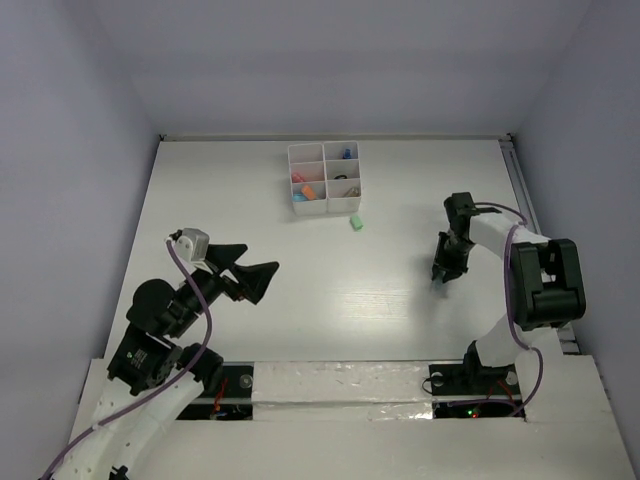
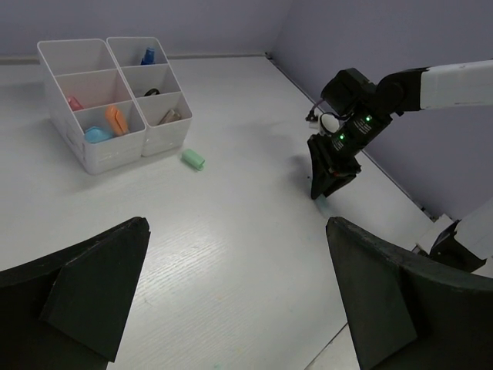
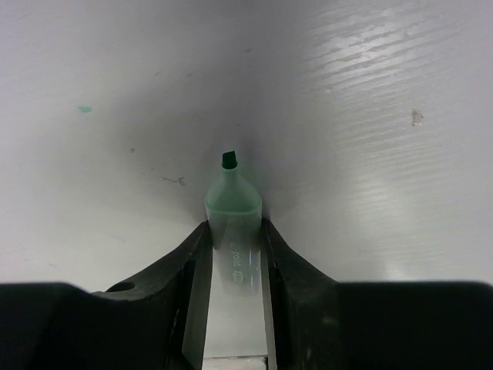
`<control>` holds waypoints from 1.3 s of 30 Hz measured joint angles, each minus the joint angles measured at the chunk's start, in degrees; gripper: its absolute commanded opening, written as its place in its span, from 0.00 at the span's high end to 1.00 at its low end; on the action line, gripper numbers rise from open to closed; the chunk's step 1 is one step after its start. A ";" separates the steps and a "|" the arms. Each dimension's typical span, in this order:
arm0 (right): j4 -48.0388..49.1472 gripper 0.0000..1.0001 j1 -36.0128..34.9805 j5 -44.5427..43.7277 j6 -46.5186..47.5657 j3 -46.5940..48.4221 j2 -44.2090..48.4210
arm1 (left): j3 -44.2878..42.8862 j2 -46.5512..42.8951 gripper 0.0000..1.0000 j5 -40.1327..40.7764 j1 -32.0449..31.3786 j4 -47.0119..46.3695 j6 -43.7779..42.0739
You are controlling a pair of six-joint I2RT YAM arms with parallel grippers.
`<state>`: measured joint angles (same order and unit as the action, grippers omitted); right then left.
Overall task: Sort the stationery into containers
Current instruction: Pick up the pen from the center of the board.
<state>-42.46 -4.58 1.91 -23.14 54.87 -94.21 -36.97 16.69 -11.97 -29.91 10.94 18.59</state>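
Note:
The white six-compartment organiser (image 1: 311,207) stands at the far middle of the table and also shows in the left wrist view (image 2: 115,158). It holds a blue-capped bottle (image 2: 147,55), a pink item (image 2: 75,102), an orange bit (image 2: 115,119), a light-blue item (image 2: 96,135), a tan bit (image 2: 171,116) and something black (image 2: 152,92). A small pale-green piece (image 1: 356,223) lies on the table just in front of the organiser. My right gripper (image 3: 233,231) is shut on an uncapped pale-green marker (image 3: 233,196), which lies flat on the table. My left gripper (image 1: 255,275) is open and empty.
The right arm (image 1: 490,232) hangs over the table's right side, near the right wall. The table's right edge with its rail (image 1: 515,170) is close to it. The left arm's base (image 1: 160,330) sits at the near left.

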 measured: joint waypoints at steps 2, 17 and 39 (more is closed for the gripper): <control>0.35 0.98 -1.18 0.00 -0.02 0.07 0.00 | 0.00 0.87 0.01 -0.15 0.00 -0.04 0.00; 18.91 1.00 -33.97 3.52 -6.16 11.80 3.82 | 0.44 20.68 0.19 -11.26 0.42 -2.16 0.52; 50.73 1.00 -45.66 13.16 -17.70 17.16 -2.21 | 0.96 23.91 0.37 -0.28 1.55 -0.24 1.57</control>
<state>8.27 -50.24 15.07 -40.84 72.03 -96.42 -36.01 40.60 -12.25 -28.36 10.70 20.16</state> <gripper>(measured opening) 0.331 0.644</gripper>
